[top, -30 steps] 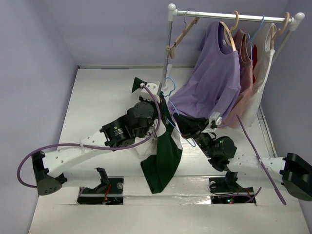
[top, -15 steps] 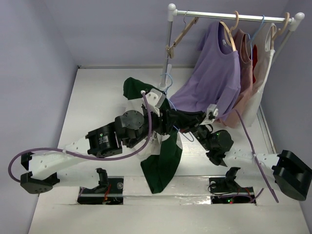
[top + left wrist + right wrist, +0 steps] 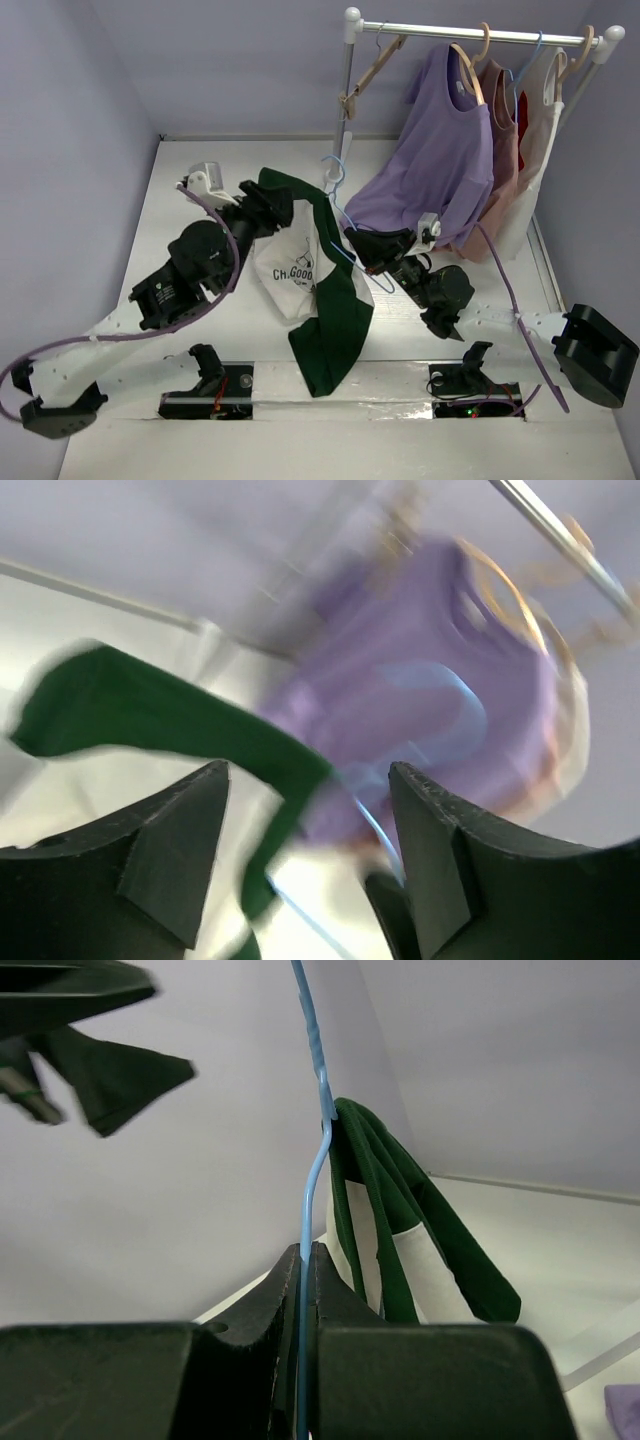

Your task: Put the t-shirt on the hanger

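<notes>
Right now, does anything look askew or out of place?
The t-shirt hangs lopsided on the hanger held by the right gripper: bunched to one side, one green sleeve sticking out, the rest drooping low.

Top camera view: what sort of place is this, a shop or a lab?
Probably a robot lab cell, not a shop: a white clothes rail holding a lavender-purple t-shirt stands on a white tabletop boxed in by plain lilac walls, with two black-and-white robot arms mounted at its near edge.
</notes>
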Controlling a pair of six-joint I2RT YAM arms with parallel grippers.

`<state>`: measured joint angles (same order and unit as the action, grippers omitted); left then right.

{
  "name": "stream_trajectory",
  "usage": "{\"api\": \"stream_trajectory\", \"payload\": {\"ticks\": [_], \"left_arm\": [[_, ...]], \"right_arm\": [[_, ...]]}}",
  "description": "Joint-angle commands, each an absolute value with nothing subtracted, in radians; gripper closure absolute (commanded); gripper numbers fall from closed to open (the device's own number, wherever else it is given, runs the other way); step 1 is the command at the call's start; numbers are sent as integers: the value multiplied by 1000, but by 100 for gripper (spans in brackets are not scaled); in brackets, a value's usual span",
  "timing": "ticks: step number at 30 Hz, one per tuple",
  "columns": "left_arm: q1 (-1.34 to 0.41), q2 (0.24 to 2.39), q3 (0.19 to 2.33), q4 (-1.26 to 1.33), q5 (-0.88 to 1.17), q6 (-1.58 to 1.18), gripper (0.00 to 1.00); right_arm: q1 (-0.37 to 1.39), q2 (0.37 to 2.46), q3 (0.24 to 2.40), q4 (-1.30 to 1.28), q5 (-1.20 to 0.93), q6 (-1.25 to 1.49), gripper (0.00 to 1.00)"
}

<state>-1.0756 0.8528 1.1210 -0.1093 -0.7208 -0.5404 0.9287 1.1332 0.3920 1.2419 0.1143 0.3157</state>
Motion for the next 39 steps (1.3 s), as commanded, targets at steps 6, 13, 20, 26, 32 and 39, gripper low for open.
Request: {"api": "stream_trajectory", "payload": {"ticks": [6,13,20,26,32,39], "left_arm": [[-790,1000,1098,78,-329,-718,28],[-772,1104,1098,149,-222,-775,27],[-762,1109,1040,166,-212,-822,33],[-762,1092,983,241,-238,-850,51],[-762,1097,927,356,-195,-870,79],[-762,1003,850,399,-264,-838,100]], "right_arm": [[922,1120,405,1614,87,333,100],[922,1115,410,1578,66,324,100],[922,1134,437,1536,57,296,100],[922,1169,474,1488,8,291,100],[922,1221,515,1433,8,301,100],[922,1224,523,1344,21,321,100]]}}
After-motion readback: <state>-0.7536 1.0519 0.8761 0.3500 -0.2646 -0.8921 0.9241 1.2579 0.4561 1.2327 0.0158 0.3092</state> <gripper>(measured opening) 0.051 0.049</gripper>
